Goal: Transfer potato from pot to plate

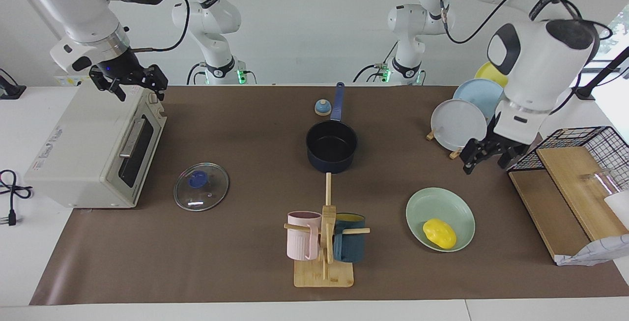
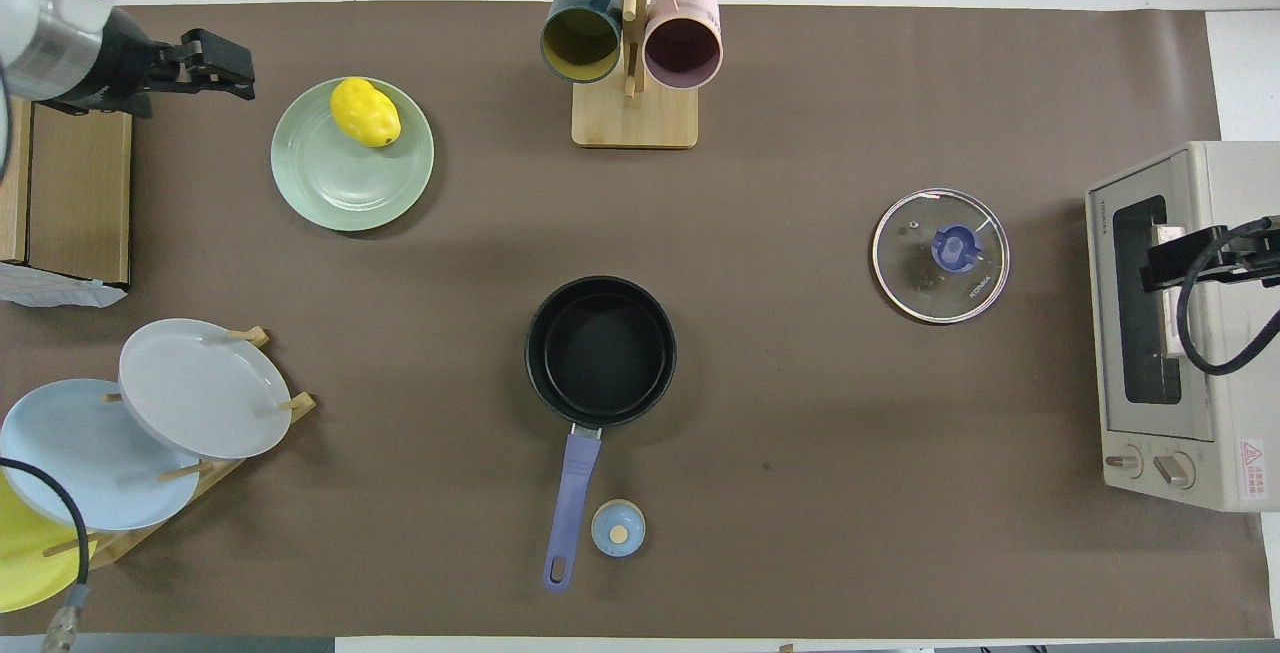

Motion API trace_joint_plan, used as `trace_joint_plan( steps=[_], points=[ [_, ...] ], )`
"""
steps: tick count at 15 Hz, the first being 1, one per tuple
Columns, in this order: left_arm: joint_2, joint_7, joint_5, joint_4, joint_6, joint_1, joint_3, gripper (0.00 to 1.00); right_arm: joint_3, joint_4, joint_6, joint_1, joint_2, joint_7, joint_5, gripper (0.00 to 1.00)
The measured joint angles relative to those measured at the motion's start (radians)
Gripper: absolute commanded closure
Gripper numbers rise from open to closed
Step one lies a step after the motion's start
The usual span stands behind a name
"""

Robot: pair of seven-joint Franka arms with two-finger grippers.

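resting on plate: potato (image 1: 439,233), near the rim of the mint plate (image 1: 417,208)
pot (image 1: 331,145): empty, mid-table
left gripper (image 1: 485,156): raised over the mat, fingers wide, holding nothing
right gripper (image 1: 133,81): over the toaster oven (image 1: 93,149), fingers wide, waiting

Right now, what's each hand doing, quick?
Left hand: open, holding nothing, up over the mat beside the plate rack.
Right hand: open, empty, over the toaster oven.

Potato (image 1: 440,233) lying on plate (image 1: 435,202), pot (image 1: 331,146) empty, left claw (image 1: 485,156) open above mat
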Motion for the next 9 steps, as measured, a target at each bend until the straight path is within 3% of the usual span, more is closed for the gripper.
trace_joint_plan(
  steps=[4,9],
  points=[
    [-0.137,0.049,0.000,-0.036,-0.214,0.015,0.000,0.00,0.000,0.000,0.000,0.000,0.000,0.000,0.000,0.00],
    [-0.263,0.069,0.000,-0.223,-0.242,0.015,-0.005,0.00,0.000,0.000,0.000,0.000,0.000,0.000,0.000,0.00]
  ],
)
